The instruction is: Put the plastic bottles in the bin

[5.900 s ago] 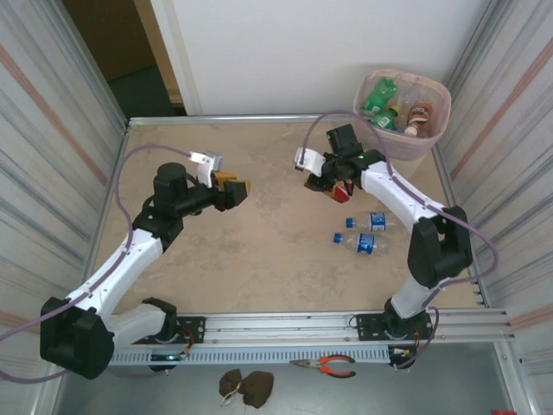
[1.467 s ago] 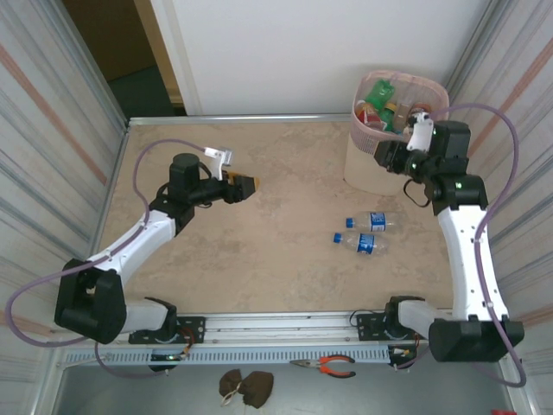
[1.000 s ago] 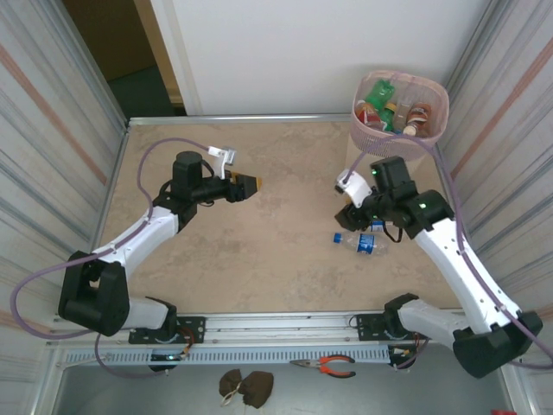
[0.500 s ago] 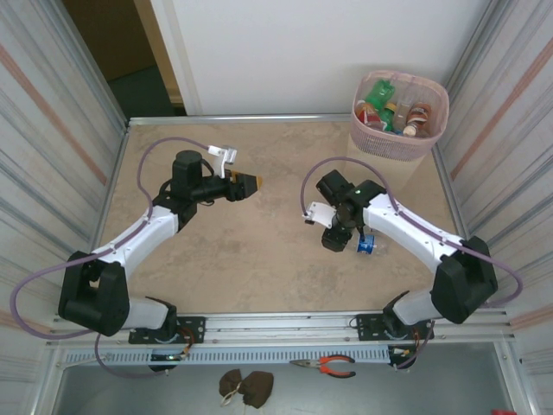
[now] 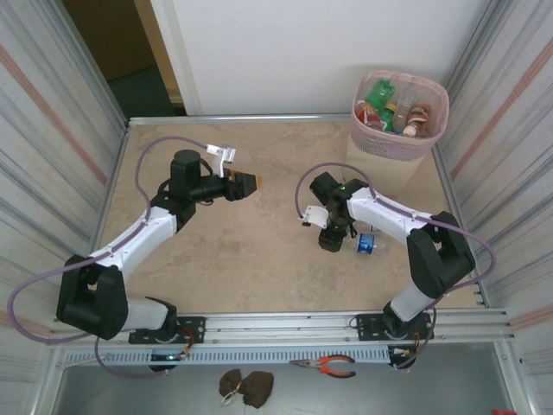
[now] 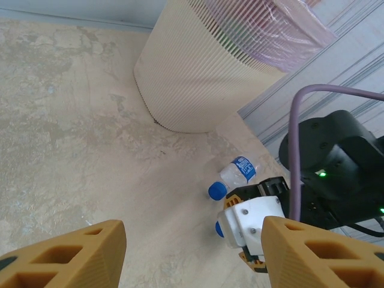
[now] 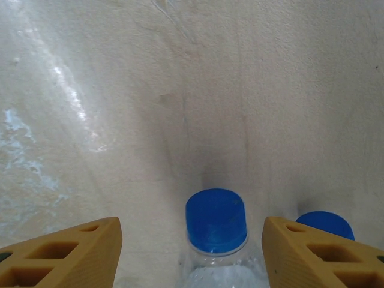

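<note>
White arm links (image 5: 138, 242), black joints (image 5: 184, 166), purple cables (image 5: 324, 167), orange jaws

Clear glossy plastic bottle (image 7: 217, 240), matt stone-look tabletop (image 7: 120, 90), ribbed plastic bin (image 6: 201, 72)

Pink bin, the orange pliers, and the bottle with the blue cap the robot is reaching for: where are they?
pink bin (image 5: 393, 145): top view, front mesh wall.
pliers (image 5: 321, 366): top view, where the orange handles meet.
bottle (image 7: 216, 220): right wrist view, its blue cap.

Beige table (image 5: 259, 259) — bearing a pink bin (image 5: 380, 149), two bottles (image 5: 368, 244).
</note>
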`<state>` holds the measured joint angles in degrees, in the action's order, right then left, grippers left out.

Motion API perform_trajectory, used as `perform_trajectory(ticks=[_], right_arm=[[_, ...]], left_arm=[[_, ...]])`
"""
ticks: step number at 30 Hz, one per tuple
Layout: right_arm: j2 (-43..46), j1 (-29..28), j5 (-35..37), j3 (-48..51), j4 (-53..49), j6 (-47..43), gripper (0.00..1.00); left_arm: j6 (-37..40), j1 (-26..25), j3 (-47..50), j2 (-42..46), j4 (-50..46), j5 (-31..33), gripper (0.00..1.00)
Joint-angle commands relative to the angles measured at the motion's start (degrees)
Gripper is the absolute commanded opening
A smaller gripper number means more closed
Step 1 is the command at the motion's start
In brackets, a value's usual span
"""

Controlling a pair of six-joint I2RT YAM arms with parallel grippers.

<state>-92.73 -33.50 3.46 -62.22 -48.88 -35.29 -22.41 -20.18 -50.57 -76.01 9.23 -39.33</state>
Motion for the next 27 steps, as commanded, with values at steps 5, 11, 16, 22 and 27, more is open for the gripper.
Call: perform_trajectory(ticks=[5,11,16,22,27], right_arm=[[-4.14,1.74,2.12,-0.28,0.78,-3.08,0.62],[-7.20,2.46,1.77,-0.48,1.71,-3.60,0.60],[-8.35,2.91,0.91,-0.49,2.35,-3.87,0.56],[-8.24,2.90,1.56,-0.13,2.57,-4.90,0.48],[-7.06,2.82,1.05,-0.19,2.48,-5.06,0.40]], left_arm=[[-0.70,0.59,0.11,2.40,0.25,0.41,0.62],[-0.97,0.54,0.20,2.14,0.61,0.07,0.62],[-0.49,0.59,0.46,2.70,-0.01,0.71,0.62],[-0.26,0.59,1.12,3.07,0.08,1.10,0.62],[-0.75,0.63,1.60,3.27,0.78,1.63,0.61]])
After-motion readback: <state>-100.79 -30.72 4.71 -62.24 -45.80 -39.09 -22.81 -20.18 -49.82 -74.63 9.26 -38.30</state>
